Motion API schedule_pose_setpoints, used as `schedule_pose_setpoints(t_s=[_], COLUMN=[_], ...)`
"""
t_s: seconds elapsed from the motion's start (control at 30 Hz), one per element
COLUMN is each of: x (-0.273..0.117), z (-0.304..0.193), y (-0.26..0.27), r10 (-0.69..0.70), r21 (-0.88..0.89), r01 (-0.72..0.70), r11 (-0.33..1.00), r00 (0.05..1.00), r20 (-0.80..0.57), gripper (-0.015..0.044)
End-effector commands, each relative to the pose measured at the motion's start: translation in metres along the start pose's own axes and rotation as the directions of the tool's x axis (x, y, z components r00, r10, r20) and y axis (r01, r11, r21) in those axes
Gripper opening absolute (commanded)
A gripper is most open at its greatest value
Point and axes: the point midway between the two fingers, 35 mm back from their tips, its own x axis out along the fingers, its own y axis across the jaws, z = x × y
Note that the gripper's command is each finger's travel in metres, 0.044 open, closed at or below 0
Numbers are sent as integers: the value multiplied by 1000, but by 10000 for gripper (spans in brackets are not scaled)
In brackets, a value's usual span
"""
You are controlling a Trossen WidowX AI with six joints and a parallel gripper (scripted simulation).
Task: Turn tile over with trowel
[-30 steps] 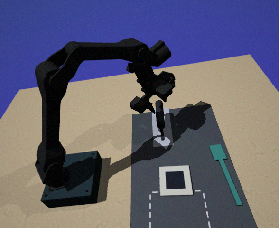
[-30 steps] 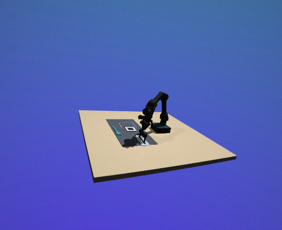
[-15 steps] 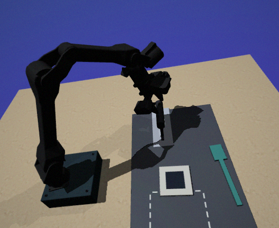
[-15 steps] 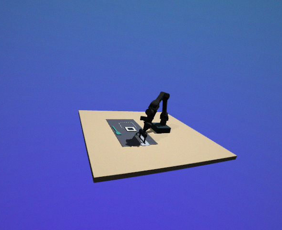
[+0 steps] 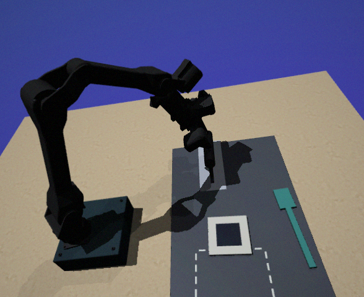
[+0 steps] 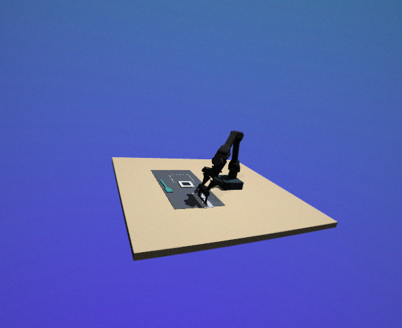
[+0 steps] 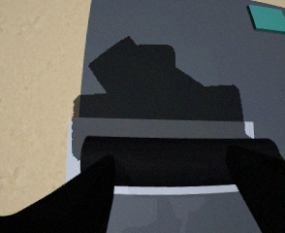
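Observation:
The small trowel, with a black handle (image 5: 209,158) (image 7: 181,175) raised over a pale rectangular blade (image 5: 202,159) (image 7: 181,190), rests on the dark mat (image 5: 182,245) (image 7: 205,49). My gripper (image 5: 207,142) (image 6: 204,186) (image 7: 172,158) is open over the handle; its fingers stand apart along the handle's length in the wrist view. The white tile (image 5: 212,236) (image 6: 181,184) lies flat, its dark square mark up. It straddles the edge of the dashed outline (image 5: 195,266) nearest the trowel, mostly outside. The tile is out of the wrist view. Contact between fingers and handle cannot be made out.
A flat teal paddle (image 5: 298,234) (image 6: 163,185) (image 7: 269,19) lies along the mat's side opposite the arm base (image 5: 95,234) (image 6: 231,182). The arm's shadow falls across the mat and partly over the trowel blade. The table (image 5: 127,153) (image 6: 229,222) extends around the mat.

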Motion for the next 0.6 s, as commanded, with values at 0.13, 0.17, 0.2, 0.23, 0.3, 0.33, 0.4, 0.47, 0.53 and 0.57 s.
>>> schedule_pose_setpoints(t_s=[0.13,0.17,0.2,0.23,0.3,0.33,0.4,0.47,0.53,0.57], x=[-1,-1,-1,-1,0,0,1,1,1,2], z=[-5,-6,-7,-8,-10,-10,-12,-14,-16,-17], y=[0,0,0,0,-1,-2,-3,-4,-6,-6], r10=[-5,-5,-5,-6,-8,-9,-11,-13,-15,-16], r21=[-267,-298,-328,-358,-415,-443,-499,-552,-602,-626], r01=[27,32,38,45,60,68,85,104,125,135], r11=[963,954,944,933,908,894,862,827,789,768], r00=[997,996,995,994,992,991,989,986,983,981], r20=[83,92,100,109,125,134,150,167,184,192], gripper=[300,300,300,300,300,300,300,300,300,300])
